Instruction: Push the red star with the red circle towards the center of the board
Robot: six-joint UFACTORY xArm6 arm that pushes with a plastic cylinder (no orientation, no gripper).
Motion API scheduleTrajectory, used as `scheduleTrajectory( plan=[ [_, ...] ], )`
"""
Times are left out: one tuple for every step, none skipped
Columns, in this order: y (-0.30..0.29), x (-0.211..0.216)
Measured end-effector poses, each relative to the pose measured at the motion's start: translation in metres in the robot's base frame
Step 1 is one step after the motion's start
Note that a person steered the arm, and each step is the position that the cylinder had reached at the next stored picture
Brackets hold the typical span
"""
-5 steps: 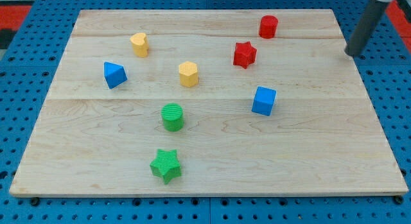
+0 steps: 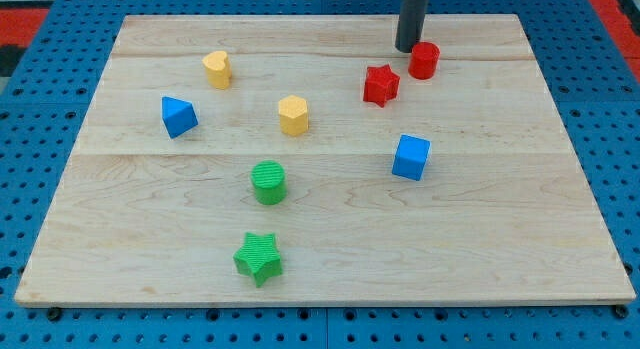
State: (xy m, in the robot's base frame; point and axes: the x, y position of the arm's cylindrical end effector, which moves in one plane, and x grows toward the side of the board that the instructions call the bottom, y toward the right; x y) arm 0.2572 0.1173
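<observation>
Tip (image 2: 406, 49) touching red circle (image 2: 424, 60), wooden board (image 2: 480, 229).

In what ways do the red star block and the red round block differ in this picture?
The red star block has a pointed outline; the red round block is a plain cylinder. The round block lies nearer the view's top and right, the star lower and to the left. My tip stands right beside the round block, at its upper left, farther from the star. Both are red.

The board (image 2: 330, 239) is looking like pale, smooth wood with fine grain lines. The green circle (image 2: 268, 182) and green star (image 2: 259, 257) are showing ridged sides, and the rod (image 2: 411, 19) is looking dark and matt.
</observation>
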Motion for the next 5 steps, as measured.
scheduleTrajectory(
  plan=[
    [0.001,-0.002],
    [0.001,-0.002],
    [0.001,0.001],
    [0.014,0.002],
    [0.052,0.021]
  ],
)
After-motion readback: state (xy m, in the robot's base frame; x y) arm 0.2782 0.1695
